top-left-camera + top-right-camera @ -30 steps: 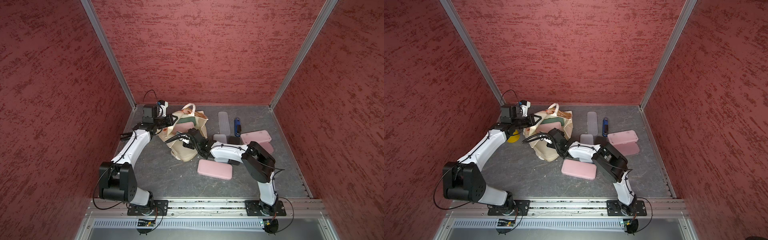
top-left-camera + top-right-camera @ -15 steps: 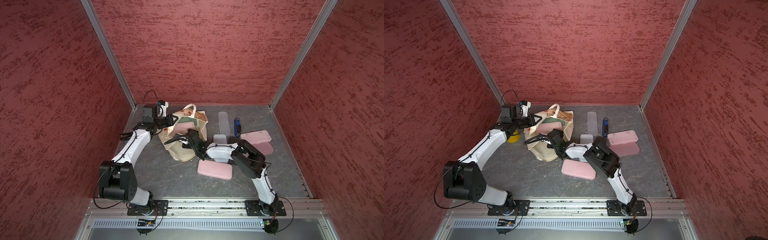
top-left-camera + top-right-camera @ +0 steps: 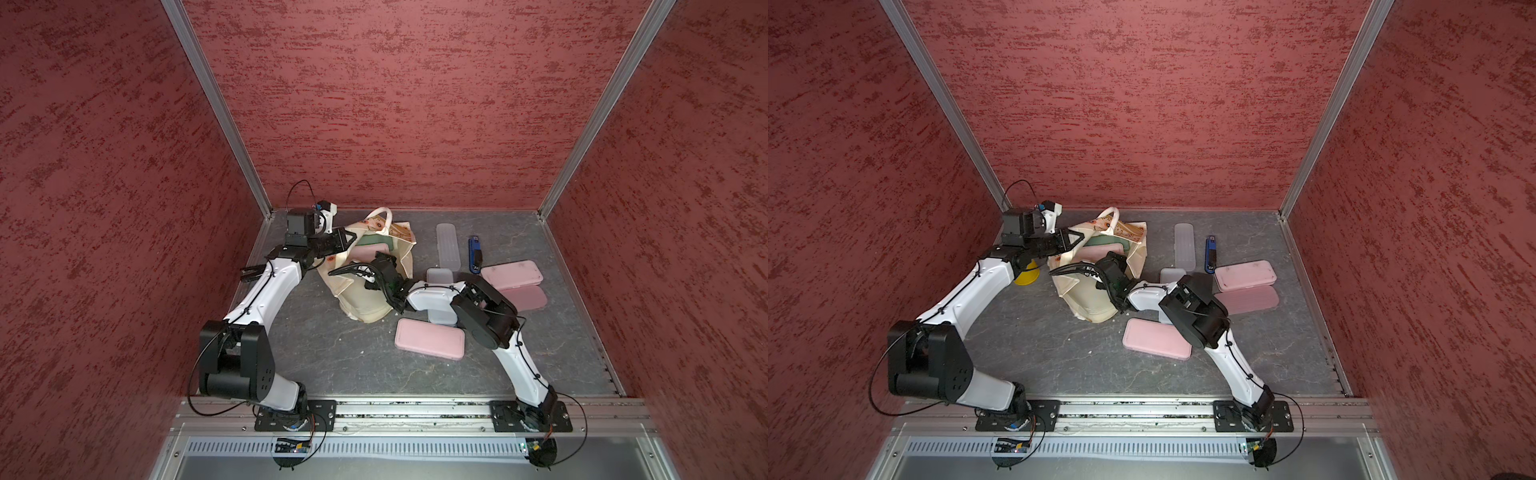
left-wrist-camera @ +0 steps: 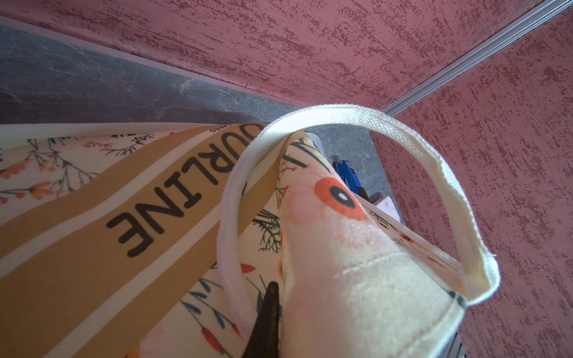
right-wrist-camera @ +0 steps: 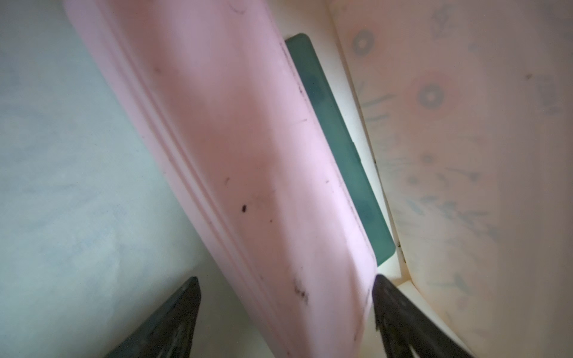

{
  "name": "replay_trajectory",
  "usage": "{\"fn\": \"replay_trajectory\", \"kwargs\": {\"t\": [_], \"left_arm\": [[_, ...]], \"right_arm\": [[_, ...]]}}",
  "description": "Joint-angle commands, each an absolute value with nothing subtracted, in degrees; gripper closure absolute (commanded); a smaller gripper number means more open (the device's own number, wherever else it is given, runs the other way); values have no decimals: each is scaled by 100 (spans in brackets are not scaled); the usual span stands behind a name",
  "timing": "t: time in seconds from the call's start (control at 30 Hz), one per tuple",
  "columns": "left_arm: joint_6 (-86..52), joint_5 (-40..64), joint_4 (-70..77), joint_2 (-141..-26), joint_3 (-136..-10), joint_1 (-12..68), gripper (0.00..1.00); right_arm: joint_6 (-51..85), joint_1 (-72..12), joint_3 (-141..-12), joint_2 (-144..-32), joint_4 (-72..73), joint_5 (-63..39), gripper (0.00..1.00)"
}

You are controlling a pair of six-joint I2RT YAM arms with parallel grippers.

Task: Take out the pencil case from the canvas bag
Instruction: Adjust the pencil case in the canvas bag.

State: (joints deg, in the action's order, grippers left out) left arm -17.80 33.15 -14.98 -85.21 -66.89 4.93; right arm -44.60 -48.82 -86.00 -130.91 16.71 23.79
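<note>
Right wrist view: spread right gripper (image 5: pixel 285 279) straddles pencil case (image 5: pixel 248 155), lengthwise ahead toward 11 o'clock. Left gripper (image 3: pixel 349 240) clenches canvas bag (image 3: pixel 361 299).

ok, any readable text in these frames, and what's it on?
"OURLINE": dark letters on the tan stripe of the canvas bag, left wrist view; start hidden behind the rope handle.
Tiny print beside that stripe: too small to read.
Pink pencil case, right wrist view: no text.
Top views: nothing legible.

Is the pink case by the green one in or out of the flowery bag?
In. The flat pink plastic pencil case sits inside the open cream floral canvas bag, fabric walls around it.
</note>
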Motion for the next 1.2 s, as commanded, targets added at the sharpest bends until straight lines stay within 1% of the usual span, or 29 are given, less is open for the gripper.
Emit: {"fn": "replay_trajectory", "kwargs": {"t": [0.0,0.33,0.6,0.67,0.73,0.8,0.97,1.07,1.17], "left_arm": [[-1872,3474,-1569,-8633,-6785,486,100],[-1872,3486,-1565,-8654,-6793,471,100],[-1898,3516,-1565,-8665,-6796,450,100],[-1900,3516,-1573,-8664,-6798,441,100],[-1899,3515,-1570,-8664,-6803,415,100],[-1912,3521,-1561,-8662,-6794,411,100],[-2004,3587,-1480,-8663,-6777,395,100],[-2030,3618,-1451,-8669,-6768,394,100],[-2040,3632,-1452,-8660,-6759,395,100]], "right_arm": [[-4496,-4835,-8686,-13008,1996,2497,16],[-4618,-4834,-8528,-12693,2570,2531,24],[-4710,-4825,-8615,-12770,2768,2518,26],[-4221,-4774,-8812,-12755,2489,2433,25],[-3460,-4649,-9111,-12698,1893,2148,25],[-2312,-4502,-9411,-12645,1345,1874,25],[-159,-4281,-9768,-12673,719,1502,24],[1137,-4262,-9954,-12829,342,1667,21],[2175,-4263,-9713,-12867,447,1832,20]]}}
